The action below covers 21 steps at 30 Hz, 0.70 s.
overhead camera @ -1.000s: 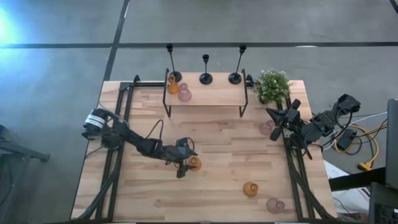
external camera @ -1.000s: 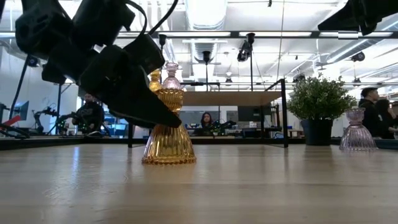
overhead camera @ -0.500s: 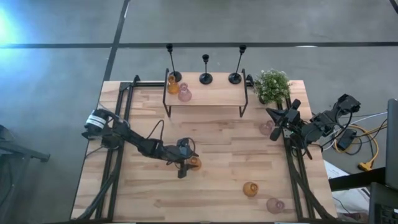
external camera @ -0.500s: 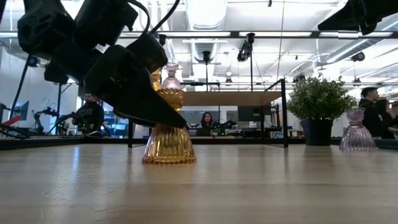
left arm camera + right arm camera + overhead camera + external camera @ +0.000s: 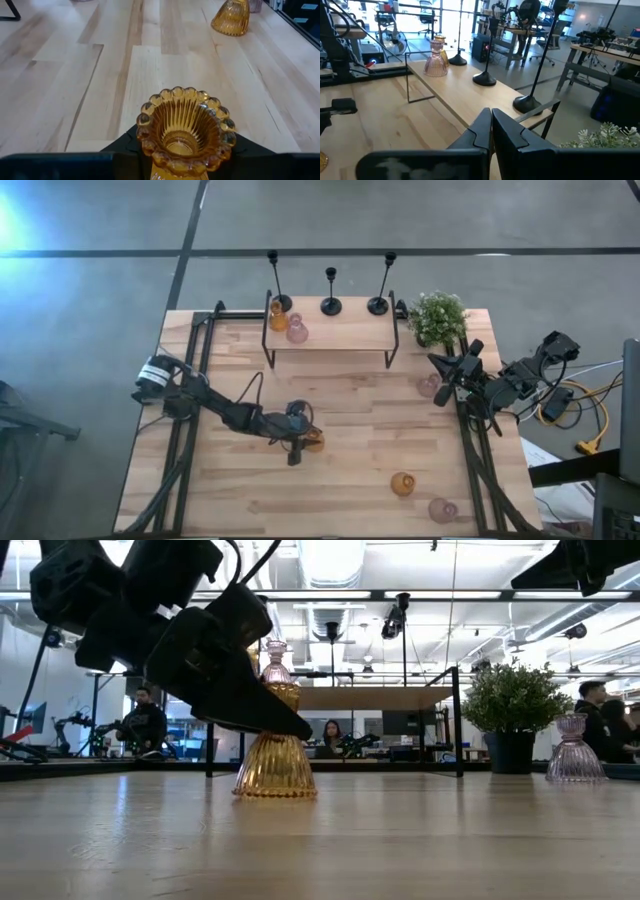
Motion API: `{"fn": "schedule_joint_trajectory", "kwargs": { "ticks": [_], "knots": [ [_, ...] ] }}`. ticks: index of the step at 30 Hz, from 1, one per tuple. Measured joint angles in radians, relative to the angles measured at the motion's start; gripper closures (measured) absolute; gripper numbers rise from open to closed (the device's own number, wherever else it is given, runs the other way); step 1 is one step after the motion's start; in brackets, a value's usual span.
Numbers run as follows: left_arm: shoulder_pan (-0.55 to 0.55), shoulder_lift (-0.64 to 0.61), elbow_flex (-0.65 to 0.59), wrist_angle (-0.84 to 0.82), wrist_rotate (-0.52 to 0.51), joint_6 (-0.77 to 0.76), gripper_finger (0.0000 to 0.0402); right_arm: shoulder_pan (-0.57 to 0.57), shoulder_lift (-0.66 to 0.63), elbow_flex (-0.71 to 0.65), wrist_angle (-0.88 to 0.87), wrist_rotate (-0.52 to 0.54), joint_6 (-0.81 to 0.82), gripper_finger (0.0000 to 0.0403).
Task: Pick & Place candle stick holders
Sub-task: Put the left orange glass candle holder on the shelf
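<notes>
The left end effector (image 5: 296,442) has closed around the amber holder (image 5: 275,740) and now clamps it mid-counter (image 5: 350,410), base apparently just lifting. Pick looks secured. The right end effector (image 5: 491,131), pressed together, waits beside a pink holder (image 5: 429,386).

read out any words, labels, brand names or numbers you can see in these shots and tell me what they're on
No readable text shows in any view.
The amber candle stick holder in the left end effector carries only moulded ribs, no lettering.
The wooden shelf and table are unmarked.
Screens and gear in the room behind are too small to read.
</notes>
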Motion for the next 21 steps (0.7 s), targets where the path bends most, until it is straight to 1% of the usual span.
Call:
{"fn": "schedule_joint_trajectory", "kwargs": {
  "ticks": [2,5,7,10,12,13,15,17,18,19,21],
  "knots": [
    [0.000,0.000,0.007,-0.006,-0.012,-0.025,0.0273,0.000,0.000,0.000,0.000,0.000,0.000,0.0394],
    [0.002,-0.005,0.025,-0.017,-0.050,-0.134,0.0273,0.000,0.000,0.000,0.001,0.000,0.000,0.0394],
    [0.009,-0.026,0.051,-0.051,-0.056,-0.203,0.0273,0.000,0.000,0.000,0.001,0.000,0.000,0.0394],
    [0.011,-0.078,0.117,-0.126,-0.071,-0.222,0.0273,0.000,0.000,0.000,0.002,0.000,0.000,0.0394],
    [0.011,-0.113,0.190,-0.226,-0.109,-0.188,0.0273,0.000,0.000,0.000,0.002,0.000,0.000,0.0394],
    [0.012,-0.128,0.237,-0.306,-0.141,-0.171,0.0273,0.000,0.000,0.000,0.002,0.000,0.000,0.0394],
    [0.024,-0.146,0.348,-0.481,-0.226,-0.164,0.0273,0.000,0.000,0.000,0.002,0.000,0.000,0.0394],
    [0.050,-0.148,0.458,-0.658,-0.321,-0.163,0.0273,0.000,0.001,0.000,0.003,0.000,0.000,0.0394],
    [0.069,-0.141,0.503,-0.726,-0.352,-0.168,0.0273,0.000,0.001,0.000,0.002,-0.001,0.000,0.0394],
    [0.088,-0.134,0.545,-0.772,-0.377,-0.175,0.0273,0.000,0.001,0.000,0.002,-0.001,0.000,0.0394],
    [0.130,-0.122,0.601,-0.801,-0.407,-0.182,0.0273,0.000,0.001,0.000,0.003,-0.001,0.000,0.0394]
  ]
}}
